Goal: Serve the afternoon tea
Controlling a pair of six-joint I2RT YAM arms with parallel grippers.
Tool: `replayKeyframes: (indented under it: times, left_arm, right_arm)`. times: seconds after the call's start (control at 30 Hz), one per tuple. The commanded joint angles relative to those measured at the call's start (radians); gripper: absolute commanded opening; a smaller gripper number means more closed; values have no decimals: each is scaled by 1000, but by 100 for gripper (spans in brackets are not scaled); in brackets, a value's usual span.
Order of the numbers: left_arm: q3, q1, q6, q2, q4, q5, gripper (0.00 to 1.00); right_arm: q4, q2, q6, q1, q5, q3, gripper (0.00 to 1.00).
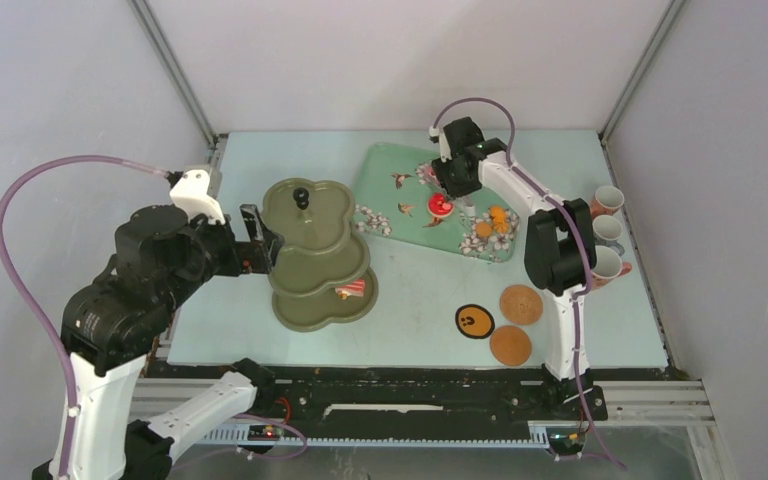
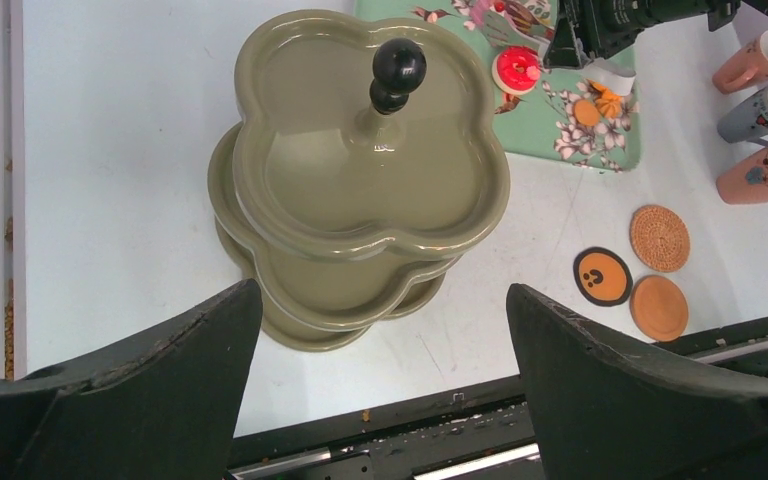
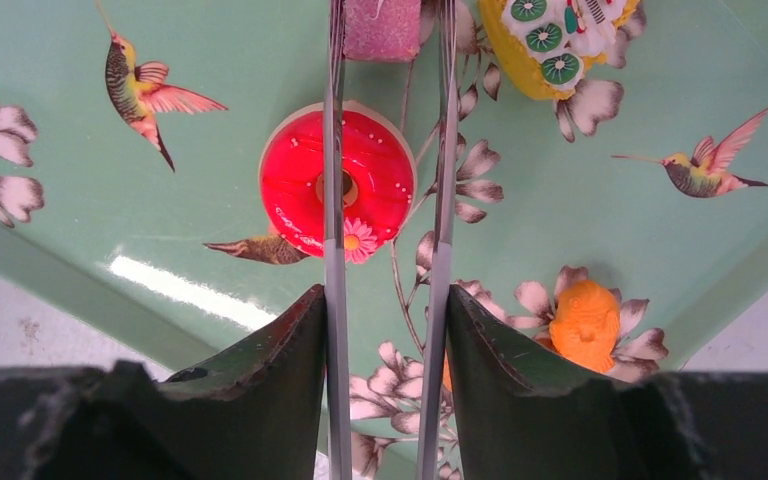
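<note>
The olive-green three-tier stand point(image 1: 310, 215) stands left of centre, with one red and pink pastry point(image 1: 351, 290) on its bottom tier. My left gripper point(image 1: 265, 240) is open and empty just left of the stand; in the left wrist view its jaws point(image 2: 382, 300) stand wide apart in front of the stand point(image 2: 360, 180). My right gripper point(image 1: 457, 180) hovers over the tray. In the right wrist view it point(image 3: 385, 300) is shut on metal tongs point(image 3: 334, 300). A pink pastry point(image 3: 382, 25) sits between the tong tips, above a red doughnut point(image 3: 370, 165).
The mint floral tray point(image 1: 385, 165) also holds a yellow pastry point(image 3: 550, 45) and orange pastries point(image 1: 498, 214). Three cups point(image 1: 608, 232) lie at the right edge. Three coasters point(image 1: 521, 304) sit near the front, one black and orange point(image 1: 475, 321).
</note>
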Motion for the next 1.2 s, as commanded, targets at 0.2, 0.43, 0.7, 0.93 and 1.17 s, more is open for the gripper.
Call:
replayKeyframes:
  times: [0.2, 0.43, 0.7, 0.93, 1.17]
  left_arm:
    - [53, -3, 6, 20, 17, -27, 100]
    - [60, -3, -49, 15, 54, -53, 100]
    - [-37, -3, -160, -50, 138, -14, 100]
    - [-99, -3, -216, -104, 176, -6, 100]
    - [-46, -3, -189, -72, 142, -2, 100]
  right_arm:
    - [-3, -26, 8, -16, 16, 161, 11]
    - [-36, -185, 59, -34, -82, 97, 0]
    - [87, -377, 70, -70, -200, -190, 11]
    - [91, -319, 124, -69, -210, -168, 25]
    - [59, -238, 132, -50, -167, -98, 36]
